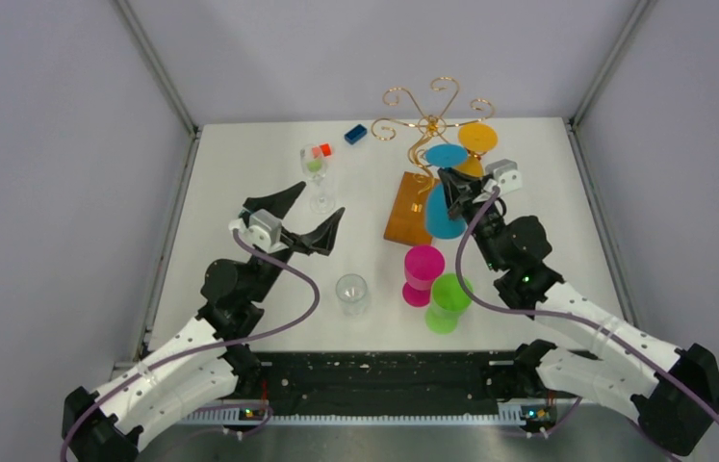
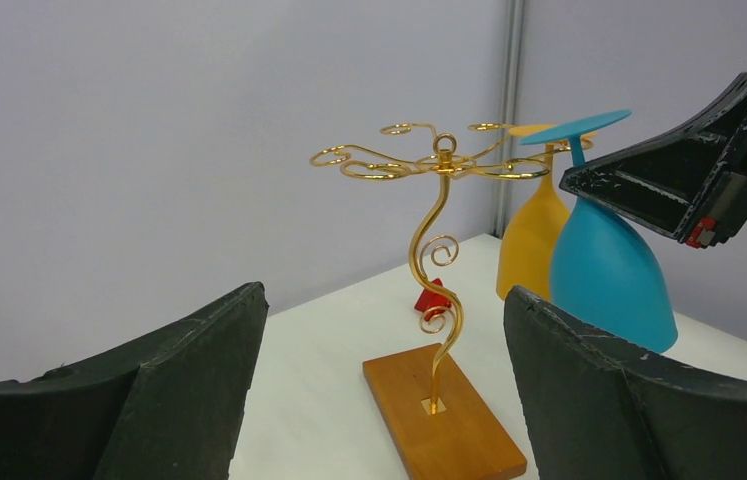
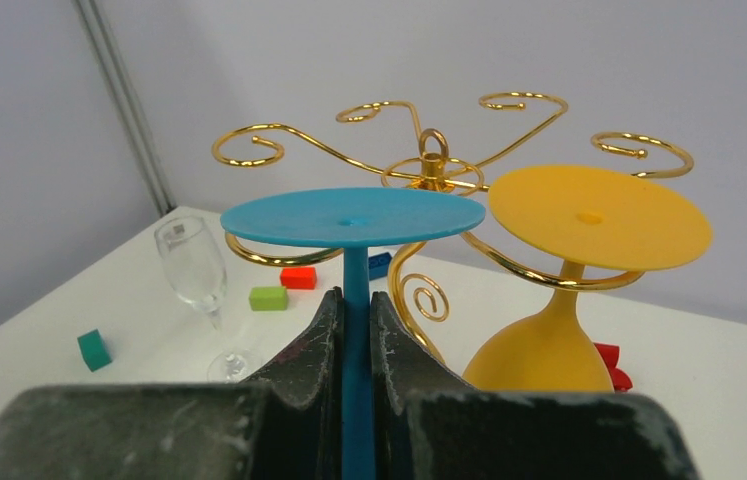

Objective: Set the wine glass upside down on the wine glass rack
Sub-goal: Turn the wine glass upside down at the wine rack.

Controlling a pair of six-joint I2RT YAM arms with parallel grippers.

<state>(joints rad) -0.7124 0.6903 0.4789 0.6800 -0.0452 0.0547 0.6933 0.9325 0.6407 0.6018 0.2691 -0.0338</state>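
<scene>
1. Near the table's near edge, right of middle, stand a pink glass point(image 1: 423, 274) and a green glass point(image 1: 449, 301), with a clear glass point(image 1: 352, 294) just beside them. None is held.
2. The left end effector point(image 1: 322, 198) hovers over the left half of the table, fingers spread wide and empty.
3. Toward the far edge, right of middle, the right end effector point(image 3: 354, 300) is pinched narrow on the stem of the blue wine glass point(image 3: 354, 216). The glass is inverted, foot up, with its bowl hanging over the rack's wooden base.
4. The glass looks like opaque plastic, so probably light, stiff and not brittle. Its smooth, thin stem could swivel in the pinch. The stem is the sensible hold, as it leaves the foot free to ride over the wire.
5. The wine glass rack point(image 3: 434, 150) stands at the far edge. Its thin gold arms probably flex, and a push could tip it.
6. A yellow glass point(image 3: 589, 215) hangs on the neighbouring arm, just beside the blue foot. I cannot tell whether the blue foot rests on the wire.
</scene>
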